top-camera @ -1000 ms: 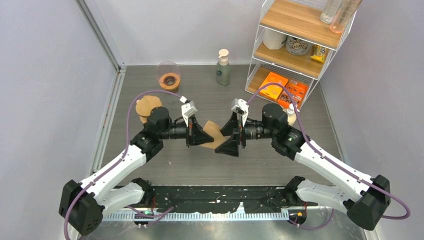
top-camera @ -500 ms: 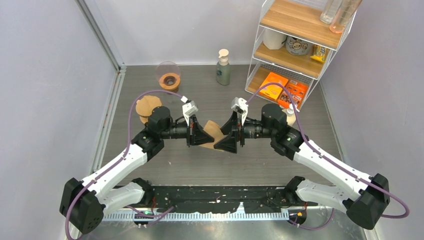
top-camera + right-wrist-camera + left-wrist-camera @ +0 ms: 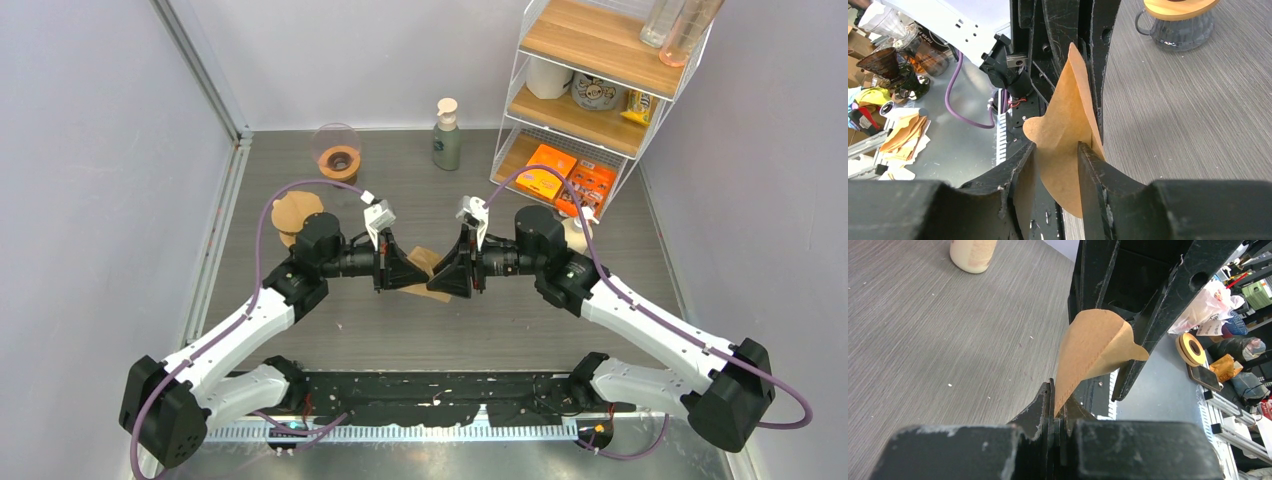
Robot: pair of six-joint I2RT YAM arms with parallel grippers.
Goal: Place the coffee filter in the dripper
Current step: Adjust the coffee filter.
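Observation:
The brown paper coffee filter (image 3: 428, 264) hangs in the air over the middle of the table, between my two grippers. My left gripper (image 3: 1054, 390) is shut on the filter's (image 3: 1093, 345) pointed end. From the other side, my right gripper (image 3: 1057, 150) has its jaws on either side of the filter's (image 3: 1065, 115) wide rim, with a gap left between them. Both grippers meet tip to tip, left (image 3: 420, 271) and right (image 3: 433, 284). The glass dripper (image 3: 338, 158) with a brown collar stands at the back left, far from both.
A glass vessel with a wooden top (image 3: 297, 213) stands beside the left arm. A pump bottle (image 3: 447, 135) is at the back, a wire shelf (image 3: 590, 95) with boxes at the back right, and a small cream bottle (image 3: 582, 229) by the right arm.
My right gripper has slid left onto the filter's rim and its jaws have narrowed a lot. The left gripper and the filter have stayed in place.

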